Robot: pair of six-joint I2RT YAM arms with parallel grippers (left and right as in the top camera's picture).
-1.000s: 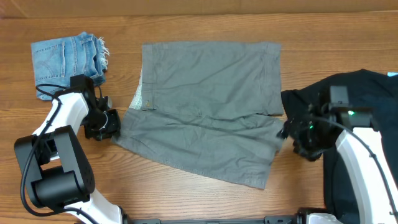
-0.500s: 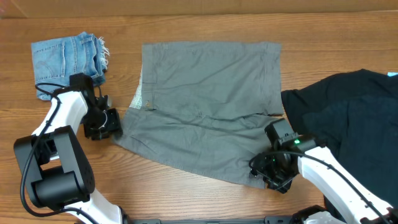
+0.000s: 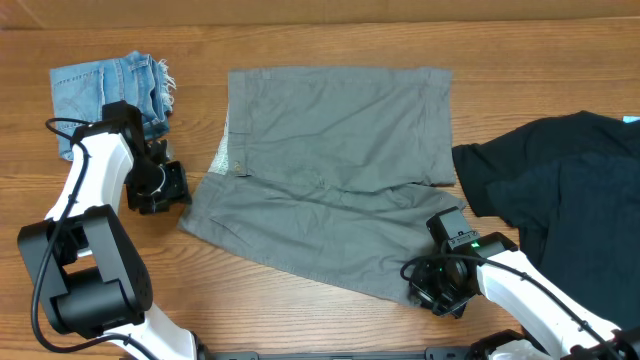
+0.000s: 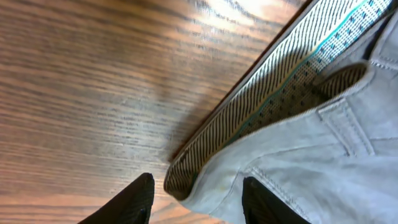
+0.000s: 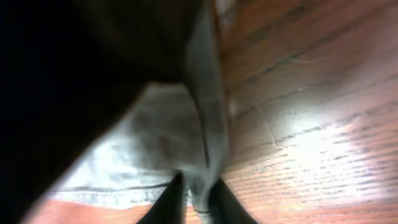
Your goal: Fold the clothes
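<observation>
The grey-khaki shorts (image 3: 335, 170) lie spread mid-frame, their lower right hem hidden under the right gripper (image 3: 432, 290), which seems clamped on a fold of them, though its own view is dark and blurred. The left gripper (image 3: 160, 190) is above the waistband corner, fingers apart. The wooden table (image 3: 330, 40) also holds one pair of denim shorts (image 3: 100, 90), upper left, and one black T-shirt (image 3: 560, 200), cut off at right.

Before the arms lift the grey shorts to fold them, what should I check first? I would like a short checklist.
1. Right gripper shut on the hem corner of the grey shorts: ok.
2. Left gripper closed on the waistband corner: not ok, jaws open above it.
3. Grey shorts spread flat: ok.
4. Black T-shirt apart from the grey shorts: cannot tell, edges meet.
5. Denim shorts apart from them: ok.
</observation>
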